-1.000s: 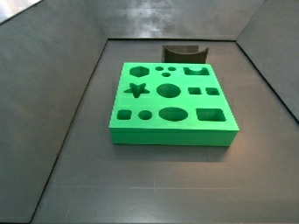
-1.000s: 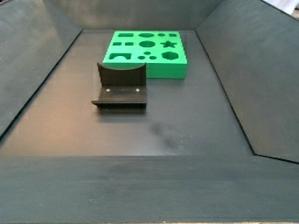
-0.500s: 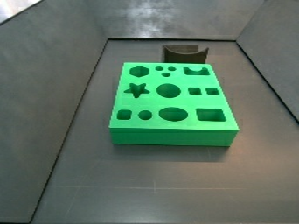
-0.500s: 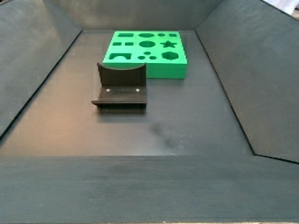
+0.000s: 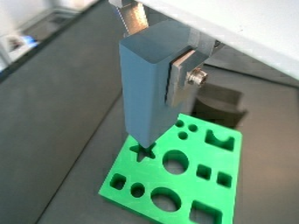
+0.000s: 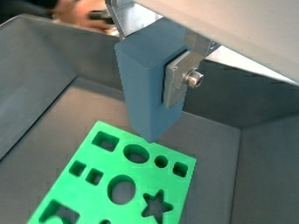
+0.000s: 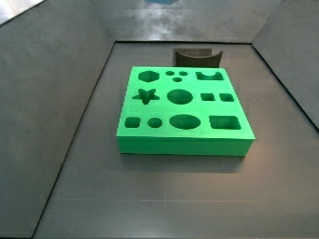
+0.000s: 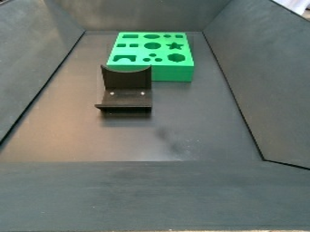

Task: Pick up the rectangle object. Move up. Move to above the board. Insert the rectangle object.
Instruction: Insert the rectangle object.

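Fixture (image 8: 125, 88) w/ dark arch-shaped block stands on grey bin floor (image 8: 182, 136), upright, near one wall

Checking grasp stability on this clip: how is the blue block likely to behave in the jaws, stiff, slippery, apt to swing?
The block looks stiff: its edges stay straight in both wrist views. Its plain matte faces probably grip fairly well. The gripper, above the board, clamps it only near the top, so the long lower part could pivot if it catches on a cutout edge.
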